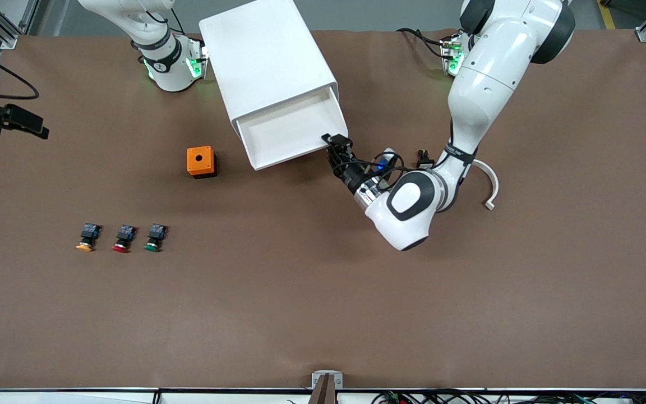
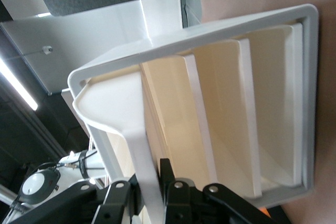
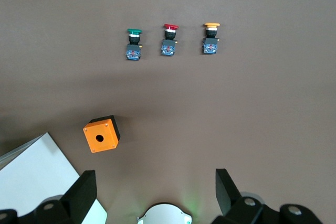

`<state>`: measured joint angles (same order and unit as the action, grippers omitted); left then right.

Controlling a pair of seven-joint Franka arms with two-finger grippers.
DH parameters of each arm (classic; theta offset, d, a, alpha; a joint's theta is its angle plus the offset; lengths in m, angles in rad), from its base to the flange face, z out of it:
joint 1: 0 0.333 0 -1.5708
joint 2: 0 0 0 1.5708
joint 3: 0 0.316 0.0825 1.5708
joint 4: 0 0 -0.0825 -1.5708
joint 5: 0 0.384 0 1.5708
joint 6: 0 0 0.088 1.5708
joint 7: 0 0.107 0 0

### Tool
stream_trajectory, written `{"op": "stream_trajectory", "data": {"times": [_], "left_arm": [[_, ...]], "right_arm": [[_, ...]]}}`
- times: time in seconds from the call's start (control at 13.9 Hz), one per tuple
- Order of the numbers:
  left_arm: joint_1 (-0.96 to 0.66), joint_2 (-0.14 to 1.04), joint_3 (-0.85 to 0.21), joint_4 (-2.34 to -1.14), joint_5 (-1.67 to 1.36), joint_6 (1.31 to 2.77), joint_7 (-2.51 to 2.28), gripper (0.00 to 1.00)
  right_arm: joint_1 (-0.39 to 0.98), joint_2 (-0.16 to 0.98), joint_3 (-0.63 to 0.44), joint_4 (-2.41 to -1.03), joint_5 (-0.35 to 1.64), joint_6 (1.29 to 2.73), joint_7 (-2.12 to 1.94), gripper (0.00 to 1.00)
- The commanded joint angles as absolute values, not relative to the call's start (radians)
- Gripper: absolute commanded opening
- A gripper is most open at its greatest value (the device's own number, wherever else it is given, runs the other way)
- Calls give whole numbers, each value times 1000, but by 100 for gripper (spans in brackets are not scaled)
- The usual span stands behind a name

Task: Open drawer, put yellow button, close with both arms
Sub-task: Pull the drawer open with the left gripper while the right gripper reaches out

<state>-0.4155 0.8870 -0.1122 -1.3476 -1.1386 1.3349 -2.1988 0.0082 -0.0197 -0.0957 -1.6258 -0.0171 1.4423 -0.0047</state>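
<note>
Your left gripper (image 1: 331,147) is clamped on the shallow white plastic drawer's (image 1: 289,134) front rim (image 2: 137,145). Your right gripper (image 3: 155,192) waits wide open and empty above the table.

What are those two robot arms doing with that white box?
The left gripper is shut on the front edge of the drawer, which sticks out of the white cabinet. The right gripper is open and waits above the table near its own base. The yellow button sits untouched in a row with the red button and green button, with an orange box nearby.
</note>
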Motion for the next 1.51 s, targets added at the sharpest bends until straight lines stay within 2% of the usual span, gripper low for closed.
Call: {"op": "stream_trajectory", "data": {"times": [0.0, 0.5, 0.58, 0.72, 0.79, 1.15, 1.44], "left_arm": [[-377, 905, -109, -1322, -1200, 1428, -2140, 10], [-333, 905, -109, -1322, -1200, 1453, -2137, 15], [-334, 905, -109, -1322, -1201, 1453, -2138, 34], [-334, 905, -109, -1322, -1200, 1451, -2137, 92], [-334, 904, -109, -1322, -1198, 1451, -2138, 100], [-333, 893, -109, -1321, -1184, 1444, -2080, 100], [-318, 877, -115, -1295, -1117, 1379, -1910, 100]], "right_arm": [[-6, 55, -91, -1566, -31, 1431, -15, 100], [9, 66, -86, -1557, -40, 1434, 99, 100], [20, 66, -83, -1555, -34, 1433, 177, 100], [92, 66, -83, -1551, -35, 1431, 341, 100], [128, 66, -83, -1551, -34, 1433, 430, 100], [251, 67, -83, -1551, -12, 1459, 653, 100], [256, 74, -83, -1646, -11, 1599, 674, 100]]}}
